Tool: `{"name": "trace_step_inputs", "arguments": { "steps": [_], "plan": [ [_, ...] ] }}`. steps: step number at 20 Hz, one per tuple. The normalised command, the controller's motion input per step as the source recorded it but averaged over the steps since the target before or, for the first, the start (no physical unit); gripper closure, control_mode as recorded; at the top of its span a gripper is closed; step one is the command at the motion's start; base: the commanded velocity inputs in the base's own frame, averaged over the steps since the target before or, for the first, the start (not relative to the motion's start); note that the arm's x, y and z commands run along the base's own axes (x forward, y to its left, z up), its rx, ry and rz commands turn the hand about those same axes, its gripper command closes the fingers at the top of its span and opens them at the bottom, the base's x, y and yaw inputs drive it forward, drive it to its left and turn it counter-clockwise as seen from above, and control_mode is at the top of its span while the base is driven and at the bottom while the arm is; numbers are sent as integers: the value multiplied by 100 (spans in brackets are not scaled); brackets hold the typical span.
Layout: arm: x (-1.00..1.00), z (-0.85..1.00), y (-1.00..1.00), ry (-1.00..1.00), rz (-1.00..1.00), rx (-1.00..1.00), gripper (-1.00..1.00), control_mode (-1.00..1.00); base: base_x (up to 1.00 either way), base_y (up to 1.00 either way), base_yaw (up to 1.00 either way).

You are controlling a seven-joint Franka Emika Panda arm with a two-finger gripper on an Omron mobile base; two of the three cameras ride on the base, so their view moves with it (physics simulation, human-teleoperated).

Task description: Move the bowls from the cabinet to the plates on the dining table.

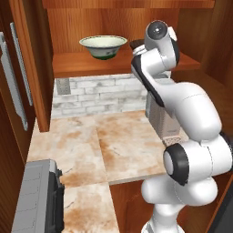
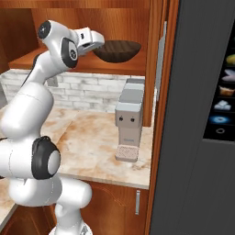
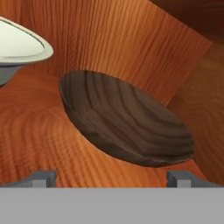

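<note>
The dark brown bowl point(image 3: 127, 127) sits on the wooden shelf point(image 3: 30, 144) inside the open cabinet point(image 1: 82, 63), just ahead of my gripper point(image 3: 111, 179). The gripper is open; its fingertips point(image 3: 43, 178) stand wide apart, short of the bowl's near rim, with nothing between them. In the right base view the gripper point(image 2: 94, 39) reaches into the cabinet and nearly meets the brown bowl point(image 2: 119, 50). The cream bowl point(image 1: 103, 45) with the dark green band stands on the same shelf to the left, and its rim shows in the hand view point(image 3: 22, 46). The arm hides most of the brown bowl point(image 1: 136, 44) in the left base view.
Below the shelf lies a seamed marble counter point(image 1: 113, 141) backed by white brick point(image 1: 100, 93). A grey coffee machine point(image 2: 128, 119) stands on it under the brown bowl. An open cabinet door point(image 1: 27, 68) hangs at left, and a tall dark panel point(image 2: 202, 114) stands at right.
</note>
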Motion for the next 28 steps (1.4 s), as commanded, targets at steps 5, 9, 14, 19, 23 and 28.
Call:
{"name": "trace_step_inputs", "arguments": {
  "steps": [5, 9, 14, 19, 23, 28],
  "plan": [
    [31, -8, -3, 0, 0, 0, -100, -100, 0, 0, 0],
    [31, -13, -2, 1, 1, 0, -100, -100, 0, 0, 0],
    [27, -9, -3, 0, 1, 0, -100, -100, 0, 0, 0],
    [30, -7, -1, 0, 1, 0, -100, -100, 0, 0, 0],
    [30, -6, -2, 0, 1, 0, -100, -100, 0, 0, 0],
    [29, -1, -3, 0, 0, 0, -100, -100, 0, 0, 0]
  ]
}}
